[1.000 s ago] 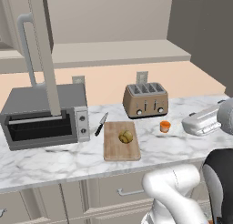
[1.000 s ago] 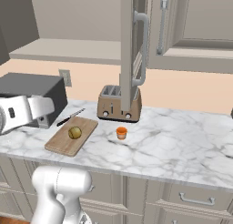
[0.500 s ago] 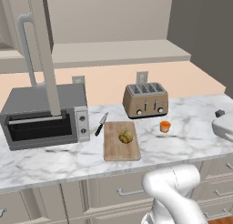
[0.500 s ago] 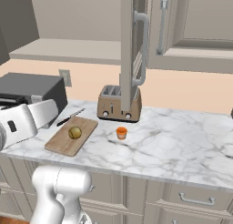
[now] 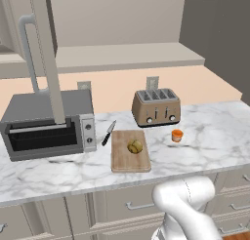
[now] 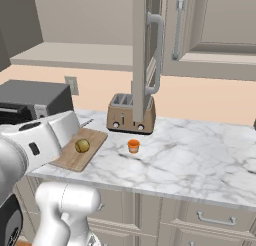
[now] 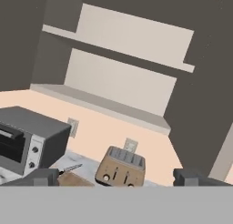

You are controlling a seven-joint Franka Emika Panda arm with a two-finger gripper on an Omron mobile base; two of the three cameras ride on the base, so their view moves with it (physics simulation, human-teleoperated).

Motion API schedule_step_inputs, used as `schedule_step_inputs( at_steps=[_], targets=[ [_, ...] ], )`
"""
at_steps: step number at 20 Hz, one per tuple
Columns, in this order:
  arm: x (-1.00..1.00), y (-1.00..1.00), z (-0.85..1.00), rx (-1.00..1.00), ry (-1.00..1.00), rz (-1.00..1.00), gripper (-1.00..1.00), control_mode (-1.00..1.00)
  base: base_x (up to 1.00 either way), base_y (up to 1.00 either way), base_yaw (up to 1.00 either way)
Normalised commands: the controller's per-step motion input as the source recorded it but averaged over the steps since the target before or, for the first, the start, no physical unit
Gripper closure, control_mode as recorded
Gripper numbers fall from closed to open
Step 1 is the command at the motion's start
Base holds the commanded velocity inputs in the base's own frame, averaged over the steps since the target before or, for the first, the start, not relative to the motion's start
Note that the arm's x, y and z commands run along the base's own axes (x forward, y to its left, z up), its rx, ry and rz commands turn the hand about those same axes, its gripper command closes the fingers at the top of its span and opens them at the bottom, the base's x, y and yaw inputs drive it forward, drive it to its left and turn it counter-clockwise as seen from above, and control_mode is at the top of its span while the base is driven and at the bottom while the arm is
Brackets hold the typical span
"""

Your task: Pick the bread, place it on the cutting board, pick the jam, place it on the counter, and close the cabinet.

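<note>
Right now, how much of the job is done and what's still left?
The bread already sits on the cutting board, and the jam stands on the counter beside the toaster. Nothing is being carried; the jaws are wide apart with nothing between them in the hand view. Left to do: the cabinet door stands open and needs closing.

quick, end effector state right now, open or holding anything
End effector: open and empty, its fingertips set wide apart in the hand view, facing the open cabinet above the toaster.
</note>
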Motion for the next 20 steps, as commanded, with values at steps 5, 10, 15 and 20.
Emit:
schedule_step_inputs(
  at_steps=[5,10,15,20],
  targets=[
    [0.0,-0.29,-0.04,0.04,-0.04,0.0,-1.0,-1.0,0.0,0.0,0.0],
    [0.0,-0.35,-0.01,0.05,-0.08,0.0,-1.0,-1.0,0.0,0.0,0.0],
    [0.0,-0.31,0.0,0.05,-0.08,0.0,-1.0,-1.0,0.0,0.0,0.0],
    [0.0,-0.24,-0.01,0.04,-0.08,0.0,-1.0,-1.0,0.0,0.0,0.0]
  ],
)
